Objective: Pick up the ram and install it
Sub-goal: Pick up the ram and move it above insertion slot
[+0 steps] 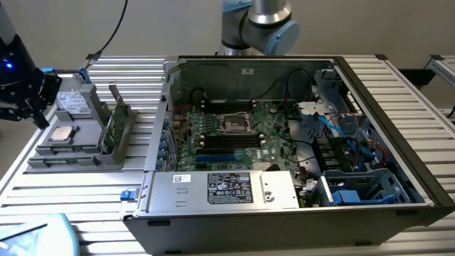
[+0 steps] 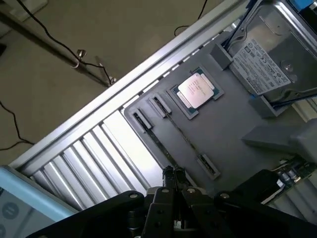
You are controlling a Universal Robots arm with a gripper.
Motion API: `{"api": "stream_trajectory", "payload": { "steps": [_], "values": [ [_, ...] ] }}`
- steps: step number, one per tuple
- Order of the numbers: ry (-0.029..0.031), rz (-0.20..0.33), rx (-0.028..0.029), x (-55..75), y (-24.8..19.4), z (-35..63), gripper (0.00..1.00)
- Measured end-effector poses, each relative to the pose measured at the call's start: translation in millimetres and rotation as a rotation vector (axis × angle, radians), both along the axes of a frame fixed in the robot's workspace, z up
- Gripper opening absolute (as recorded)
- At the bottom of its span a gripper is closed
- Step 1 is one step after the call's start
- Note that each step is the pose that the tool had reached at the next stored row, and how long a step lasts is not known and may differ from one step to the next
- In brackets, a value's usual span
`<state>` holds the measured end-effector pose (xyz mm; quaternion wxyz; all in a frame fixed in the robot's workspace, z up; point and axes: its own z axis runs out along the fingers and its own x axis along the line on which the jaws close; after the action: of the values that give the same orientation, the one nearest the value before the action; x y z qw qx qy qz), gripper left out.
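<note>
A grey parts tray (image 1: 85, 160) lies on the slatted table at the exterior view's left. Two long narrow slot holders run along its near side. In each of them a thin dark edge stands on its side; I take them for ram sticks (image 2: 184, 137) (image 1: 67, 150). My gripper (image 2: 173, 174) (image 1: 34, 118) hangs just above the tray's outer end, over the end of these holders. Its fingers are shut with nothing between them.
The tray also holds a square silver processor (image 2: 197, 90) (image 1: 63, 133), a hard drive (image 2: 267, 59) (image 1: 71, 100) and a broad green card (image 1: 117, 125) standing upright. The open computer case (image 1: 163, 106) with the motherboard (image 1: 235, 136) stands right beside the tray.
</note>
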<state>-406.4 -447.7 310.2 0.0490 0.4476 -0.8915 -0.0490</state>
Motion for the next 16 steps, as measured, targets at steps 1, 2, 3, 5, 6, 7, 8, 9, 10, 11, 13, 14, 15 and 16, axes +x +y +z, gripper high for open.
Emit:
{"api": "stream_trajectory", "payload": {
  "steps": [1,2,3,5,6,7,8,9,10,11,13,14,15,16],
  "values": [
    [-0.0002,0.018,0.0002,0.0,0.0,-1.1,0.11],
    [-0.0002,0.036,0.0004,0.0,0.0,-2.2,0.11],
    [-0.0001,0.053,0.0003,0.0,0.0,-3.1,0.11],
    [-0.0001,0.091,0.0003,0.0,0.0,-5.3,0.11],
    [-0.0001,0.109,0.0003,0.0,0.0,-6.2,0.11],
    [-0.0003,0.126,0.0003,0.0,0.0,-7.0,0.11],
    [-0.0006,0.145,0.0003,0.0,0.0,-8.0,0.11],
    [-0.0008,0.163,0.0002,0.0,0.0,-8.7,0.11],
    [-0.0011,0.181,0.0000,0.0,0.0,-9.5,0.11],
    [-0.0013,0.199,0.0000,0.0,0.0,-10.2,0.11],
    [-0.0012,0.236,-0.0002,0.0,0.1,-11.2,0.11],
    [-0.0013,0.254,-0.0002,0.0,0.1,-11.6,0.11],
    [-0.0017,0.272,-0.0002,0.0,0.1,-11.9,0.11],
    [-0.0025,0.291,-0.0002,0.0,0.1,-12.3,0.11]
  ]
}}
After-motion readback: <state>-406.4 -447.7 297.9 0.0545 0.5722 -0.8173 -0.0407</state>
